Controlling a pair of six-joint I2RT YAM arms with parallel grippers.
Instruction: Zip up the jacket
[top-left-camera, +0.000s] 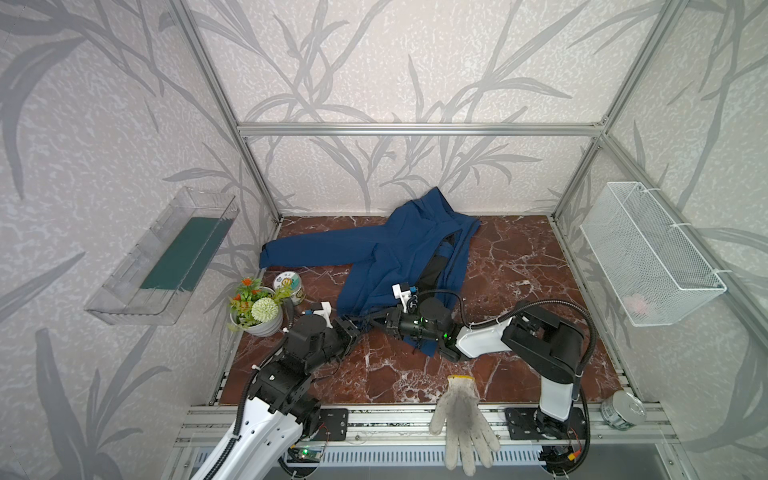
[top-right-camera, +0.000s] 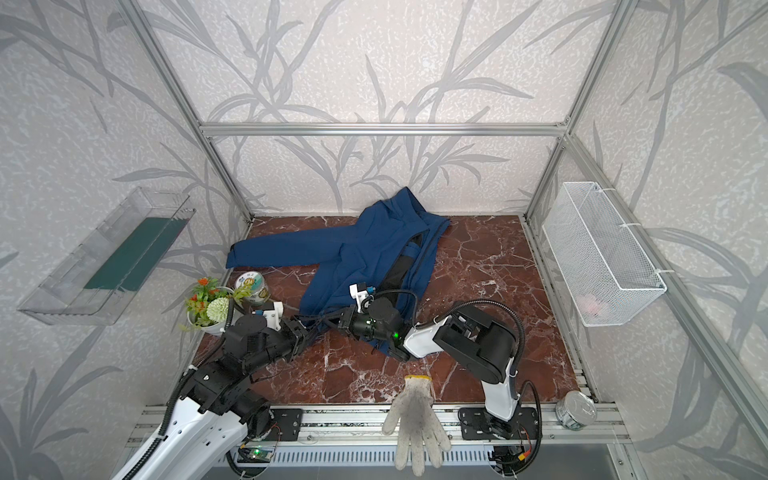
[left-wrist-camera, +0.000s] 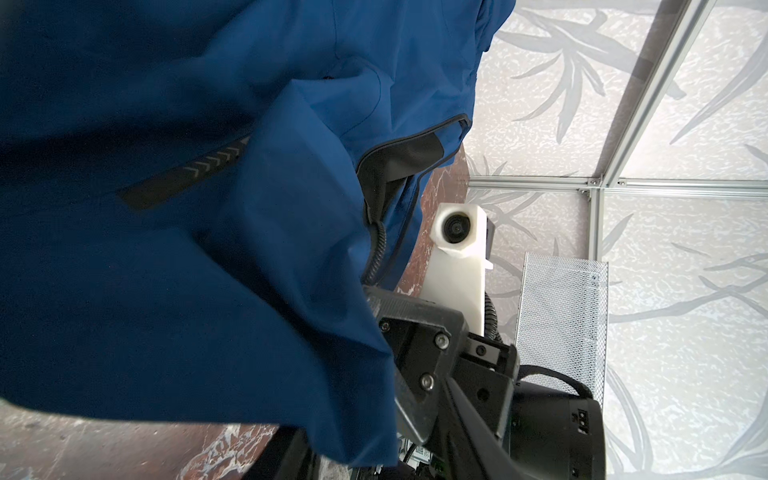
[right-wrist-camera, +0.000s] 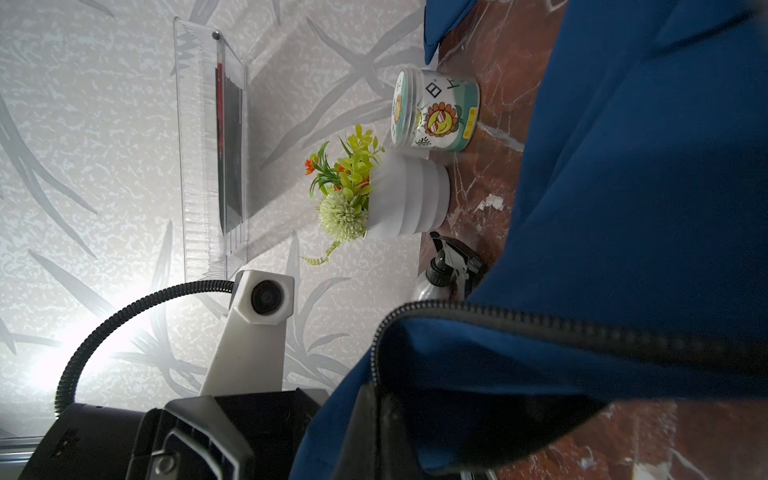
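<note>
Top views, location: the jacket (top-left-camera: 399, 257) flat on the marble table (top-left-camera: 519, 257), toward the back, one sleeve out leftward.
Top views, axis: collar at the far wall, hem toward the robot; long axis far-to-near.
Top views, progress: front open, black lining (top-left-camera: 434, 266) exposed; judged not begun, whole zip left.
Top views, grippers: left gripper (top-left-camera: 353, 331) and right gripper (top-left-camera: 376, 319) tip to tip at the hem.
Left wrist view: left gripper under draped hem, opening not discernible; right gripper clamped tight on the hem edge.
Right wrist view: front zipper teeth (right-wrist-camera: 540, 319) unmated along a free edge.
</note>
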